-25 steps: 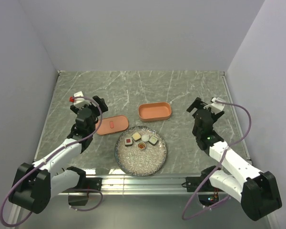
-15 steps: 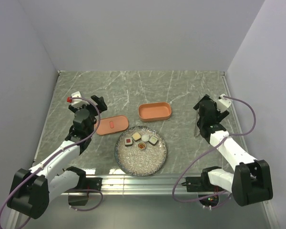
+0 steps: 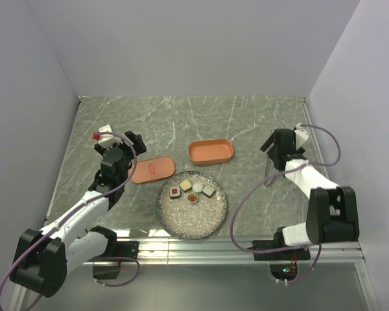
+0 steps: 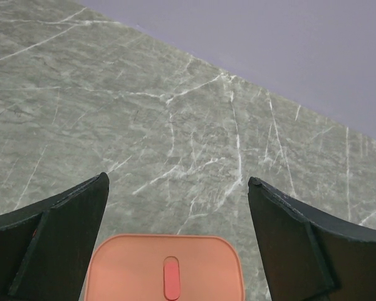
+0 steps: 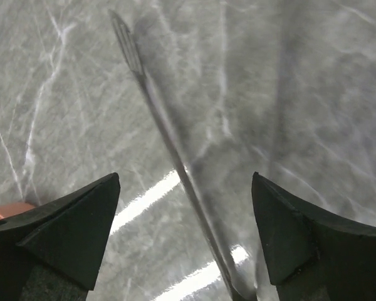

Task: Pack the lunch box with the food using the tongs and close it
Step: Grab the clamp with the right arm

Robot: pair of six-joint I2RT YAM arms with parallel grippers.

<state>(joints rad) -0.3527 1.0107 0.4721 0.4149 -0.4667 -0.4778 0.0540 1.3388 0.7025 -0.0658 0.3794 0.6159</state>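
The right arm (image 3: 303, 176) has turned and come down and now hangs over the tongs (image 5: 168, 143); the left arm (image 3: 84, 207) has hardly shifted. The tongs lie flat near the tabletop's right edge, well apart from the box (image 3: 211, 151), which sits about mid-tabletop. The lid (image 3: 153, 170) lies just left of the box, and the food (image 3: 192, 190) waits on the plate (image 3: 181, 230) toward the near edge.

The right fingers (image 5: 62, 232) stand apart, one on each side of the tongs, touching nothing. The left fingers (image 4: 56, 238) are spread wide above the lid, empty.

The tongs look light, thin and stiff with some spring, and probably slick: bare metal lying flat on a hard top leaves little to get under. The far end looks ribbed, likely a tip. A pinch across both arms about midway, or a little toward the joined end, should hold them best and still let a squeeze close the tips. A grip too near one end would likely let them swing or slip.
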